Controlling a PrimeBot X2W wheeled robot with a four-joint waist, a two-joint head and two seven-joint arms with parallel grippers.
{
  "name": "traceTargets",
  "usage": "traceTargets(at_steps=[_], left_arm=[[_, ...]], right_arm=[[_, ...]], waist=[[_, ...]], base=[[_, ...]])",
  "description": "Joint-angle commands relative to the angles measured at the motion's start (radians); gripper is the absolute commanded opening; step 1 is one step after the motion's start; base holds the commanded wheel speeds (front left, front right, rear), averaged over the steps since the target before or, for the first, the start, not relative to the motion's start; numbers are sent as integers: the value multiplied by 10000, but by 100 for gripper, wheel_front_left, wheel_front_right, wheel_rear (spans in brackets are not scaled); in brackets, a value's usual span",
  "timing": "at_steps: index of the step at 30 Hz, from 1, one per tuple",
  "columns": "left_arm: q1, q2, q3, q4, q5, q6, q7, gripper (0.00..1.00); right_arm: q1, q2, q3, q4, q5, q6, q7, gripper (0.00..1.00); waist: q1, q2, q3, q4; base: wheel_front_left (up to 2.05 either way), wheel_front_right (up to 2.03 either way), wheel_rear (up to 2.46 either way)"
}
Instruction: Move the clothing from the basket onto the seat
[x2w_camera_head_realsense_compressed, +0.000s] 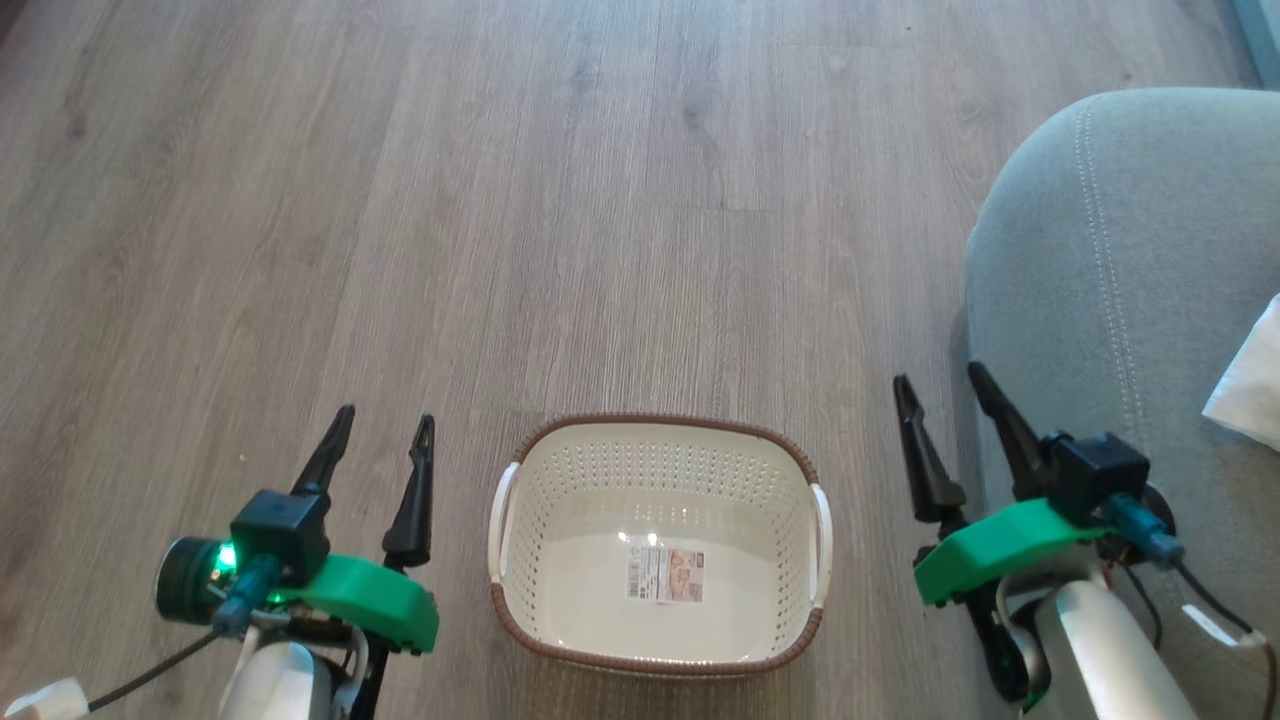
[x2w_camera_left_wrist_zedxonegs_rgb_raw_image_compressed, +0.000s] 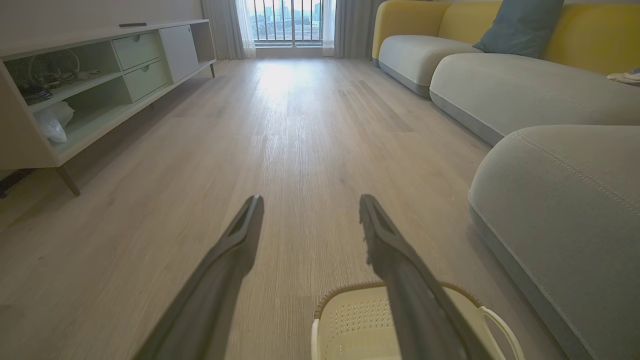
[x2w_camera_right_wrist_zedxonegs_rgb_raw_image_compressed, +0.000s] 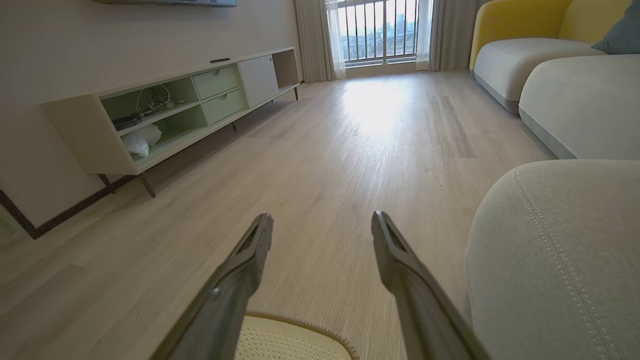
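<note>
Cream basket (x2w_camera_head_realsense_compressed: 600, 480) sits between left claw (x2w_camera_head_realsense_compressed: 387, 414) and right claw (x2w_camera_head_realsense_compressed: 936, 372), both spread wide

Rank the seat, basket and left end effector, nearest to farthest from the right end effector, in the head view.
1. The seat, immediately right of the right end effector.
2. The basket, to its left, between the two arms.
3. The left end effector, past the basket, far left.

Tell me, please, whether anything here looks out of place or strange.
Nothing is spilled or damaged. The basket stands upright on the floor, with just a sticker inside. One oddity: a white piece, cloth or paper, I cannot tell, lies on the seat. The left hand and right hand are open, empty.
</note>
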Motion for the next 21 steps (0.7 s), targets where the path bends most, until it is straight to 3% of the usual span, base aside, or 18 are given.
traceTargets(at_steps=[1, 21], left_arm=[[-208, 29, 249, -341, -81, 60, -49, 100], [-86, 28, 400, -621, -1166, -646, -49, 100]], right_arm=[[-58, 94, 289, -241, 63, -2, -51, 100], [-98, 96, 283, -194, 133, -2, -51, 100]], waist=[[1, 0, -13, -28], [1, 0, 5, -188]], base=[[0, 0, 0], [0, 0, 0]])
